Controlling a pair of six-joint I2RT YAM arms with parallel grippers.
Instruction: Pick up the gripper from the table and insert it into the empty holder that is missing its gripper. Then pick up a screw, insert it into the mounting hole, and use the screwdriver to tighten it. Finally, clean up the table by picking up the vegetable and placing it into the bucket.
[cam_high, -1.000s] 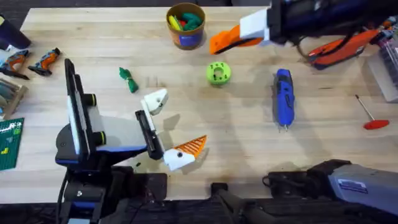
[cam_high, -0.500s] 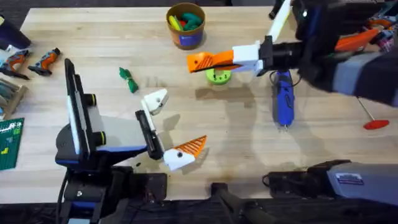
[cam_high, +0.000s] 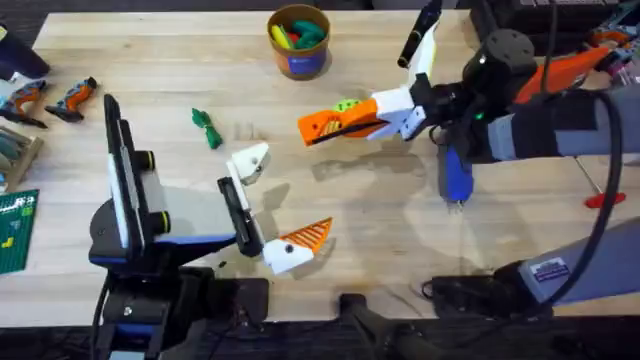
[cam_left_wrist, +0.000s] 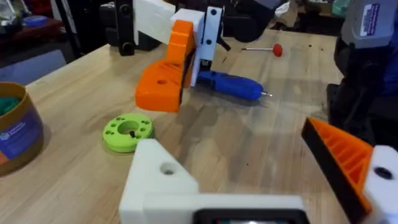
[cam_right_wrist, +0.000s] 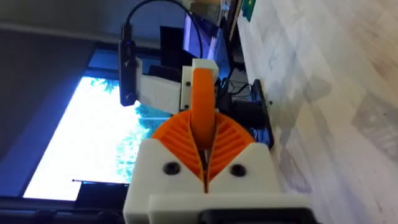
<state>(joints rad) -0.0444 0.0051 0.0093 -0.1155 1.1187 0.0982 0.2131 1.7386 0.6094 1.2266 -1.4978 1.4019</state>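
My right gripper (cam_high: 388, 112) hovers over the middle of the table (cam_high: 400, 230), shut on the orange wedge-shaped gripper (cam_high: 335, 124), whose tip points toward the left arm. In the right wrist view the ribbed pads (cam_right_wrist: 177, 140) clamp the orange piece (cam_right_wrist: 202, 102). My left gripper (cam_high: 275, 200) stands open near the front. Its far finger is the bare white holder (cam_high: 250, 160), also (cam_left_wrist: 161, 180), and its near finger carries an orange pad (cam_high: 308, 235). The blue screwdriver (cam_high: 456, 170) lies right of centre. The green vegetable (cam_high: 206, 127) lies at centre left. At the back stands the bucket (cam_high: 298, 42). Any screw is too small to tell.
A lime-green disc (cam_left_wrist: 127, 132) sits under the held piece. A red-handled driver (cam_high: 598, 185) lies at the right edge. Orange-and-black hand tools (cam_high: 45, 100) and a green board (cam_high: 15, 230) are at the left edge, and another orange tool (cam_high: 560, 70) is at back right.
The right arm has swung from the back right toward the table's middle, carrying the orange gripper left and nearer the left arm. The left arm has stayed still.
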